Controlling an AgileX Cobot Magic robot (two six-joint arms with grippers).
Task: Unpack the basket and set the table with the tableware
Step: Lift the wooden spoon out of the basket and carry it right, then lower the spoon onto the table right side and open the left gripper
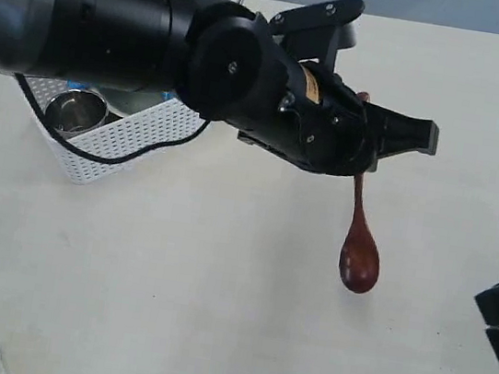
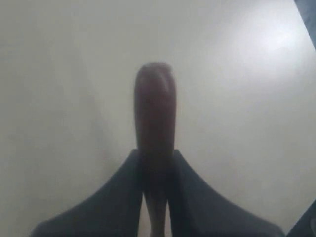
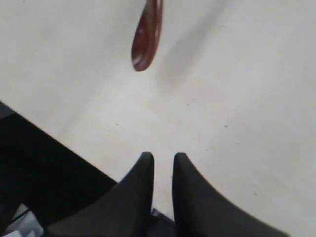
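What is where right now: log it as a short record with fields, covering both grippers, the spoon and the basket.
left gripper: shut on the wooden spoon's handle
wooden spoon: hangs bowl-end down, apparently clear of the table
right gripper: jaws slightly apart, nothing between them
basket: partly hidden behind the left arm
steel cup: inside the basket

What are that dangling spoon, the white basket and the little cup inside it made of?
Spoon: looks like wood, dark red-brown with a glossy varnish; highlights shine on its bowl. Basket: probably moulded plastic, with matte white lattice walls. Cup: metal, likely steel, with a mirror-like rim.
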